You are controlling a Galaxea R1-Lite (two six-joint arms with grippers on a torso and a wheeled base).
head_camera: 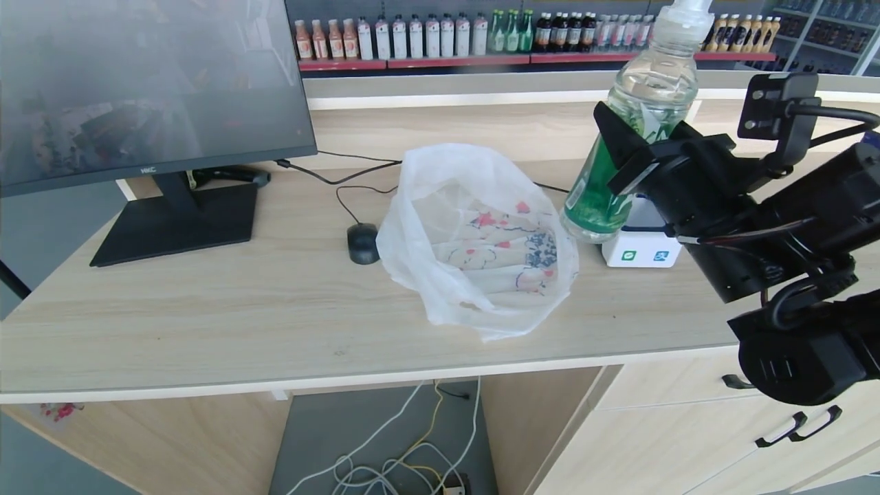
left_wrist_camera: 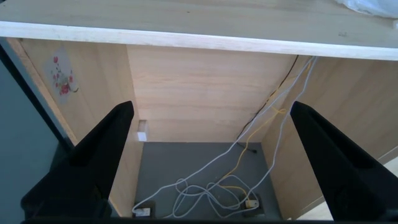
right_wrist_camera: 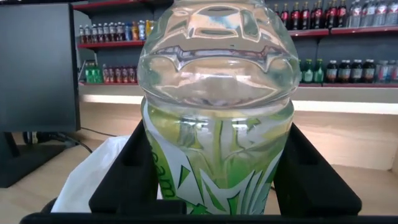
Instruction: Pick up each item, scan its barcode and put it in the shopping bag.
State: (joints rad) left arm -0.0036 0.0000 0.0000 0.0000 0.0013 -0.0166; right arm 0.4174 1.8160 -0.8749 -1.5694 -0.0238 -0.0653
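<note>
Wooden checkout counter [head_camera: 240, 323] runs across the scene, with shelves of drinks behind it. In front of its front edge the left gripper [left_wrist_camera: 214, 143] is held with its two fingers spread wide, nothing between them, over loose cables [left_wrist_camera: 217, 186] on the floor. On the counter, from the left, stand one monitor [head_camera: 137, 82], one mouse [head_camera: 362, 243], and one white shopping bag [head_camera: 474, 234] holding one floral-printed packet [head_camera: 502, 247]. Just right of the bag, one green-labelled bottle [head_camera: 653, 82] is clamped upright in the right gripper [head_camera: 622, 155], directly above one white scanner [head_camera: 639, 251].
</note>
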